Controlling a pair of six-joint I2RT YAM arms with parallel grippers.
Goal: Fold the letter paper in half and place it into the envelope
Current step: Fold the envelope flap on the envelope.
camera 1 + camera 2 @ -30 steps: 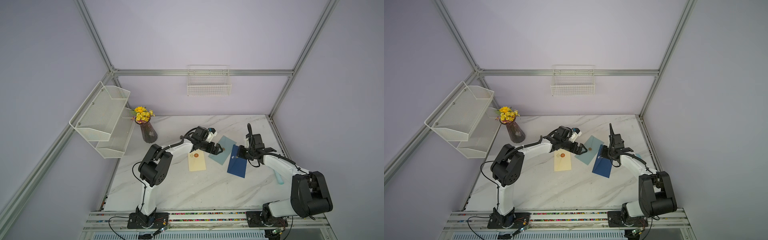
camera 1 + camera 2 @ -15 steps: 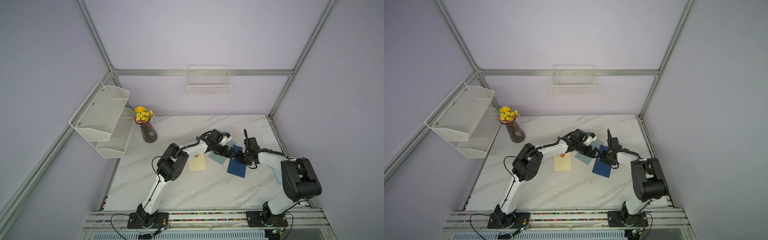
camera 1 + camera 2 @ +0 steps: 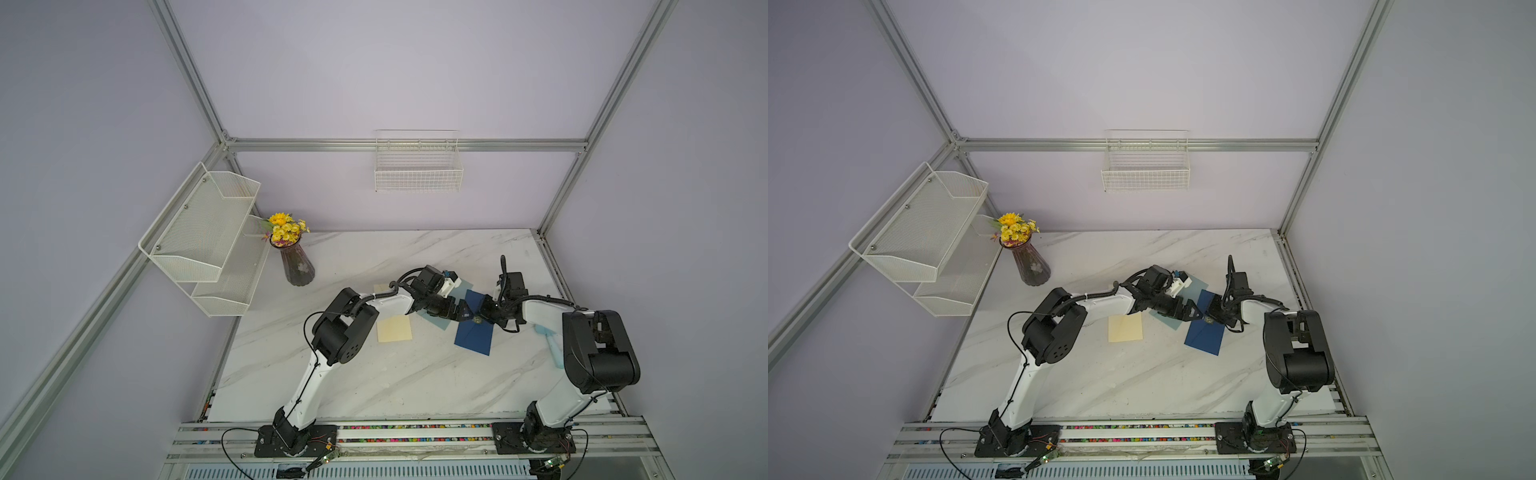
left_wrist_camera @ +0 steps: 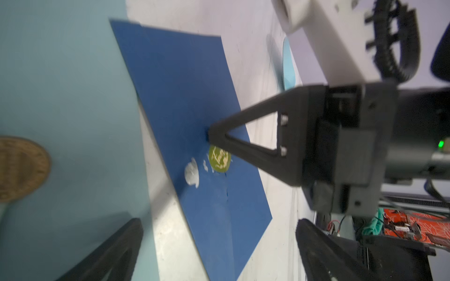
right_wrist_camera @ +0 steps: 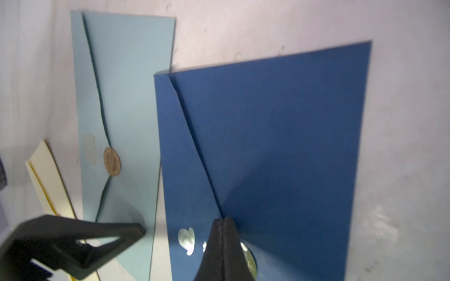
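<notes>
Pinched tight together, the jaws of the right gripper (image 5: 222, 220) are meeting at the tip of the dark blue envelope (image 5: 280, 146)'s triangular flap, beside its round gold seal (image 4: 219, 159). Whether they are nipping the flap or only touching it cannot be told. The left gripper (image 4: 219, 222) is hovering with jaws spread wide over the gap between this envelope and a light blue envelope (image 5: 129, 85). Only the wrist views are showing the matte card, the white smear (image 4: 192, 174) by the seal and the flap edge standing slightly proud. The top views alone are showing the cream envelope (image 3: 394, 328) whole, lying flat on the marble table (image 3: 374, 386) just left of the light blue envelope. The right wrist view is showing the edge of its flap. The dark envelope's long axis is running from the table's back toward its front, slightly tilted.
</notes>
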